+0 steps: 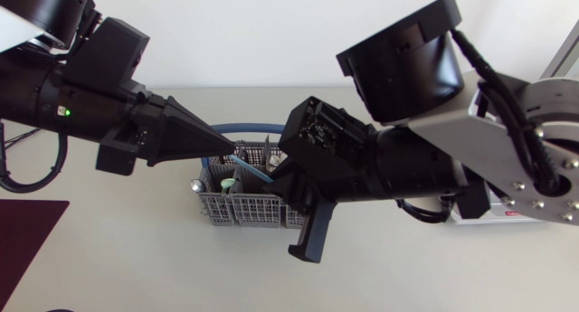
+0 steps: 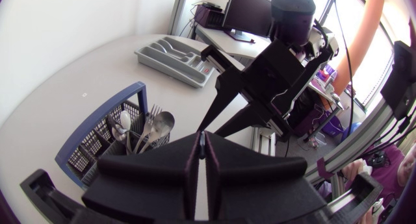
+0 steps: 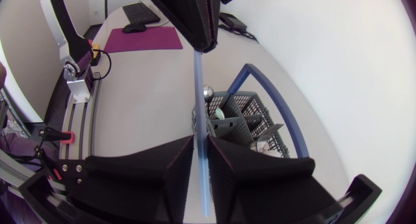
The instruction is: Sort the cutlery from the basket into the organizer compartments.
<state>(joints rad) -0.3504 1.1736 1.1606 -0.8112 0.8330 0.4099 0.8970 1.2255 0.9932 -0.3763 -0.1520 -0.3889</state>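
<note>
Risk at the grip: Both pincers seem to hold the same thin pale blue utensil. If I pull with one arm before the other lets go, I judge it could bend, snap or twist out of the fingers.
Risk just below: The utensil hangs over the basket. If both pincers release it, it would likely fall back among the spoons and the fork, or bounce onto the table.
Risk around the arms: The two pincers are a short way apart just above the basket's blue hoop handle. A careless swing could knock them together, or hook the hoop and tip the basket.
Risk farther off: The organizer lies well apart from the basket, so the carry is long for so thin a thing and it might slip.
Right pincer: Nearly closed, with both fingers pressing the utensil from two sides as it runs up between them.
Left pincer: Fingers drawn to a slit and clamped on the utensil's far end. The right wrist view shows this best.
Where the utensil is: In the air between the pincers, above the basket and not in the organizer. I cannot tell what kind of utensil it is.
</note>
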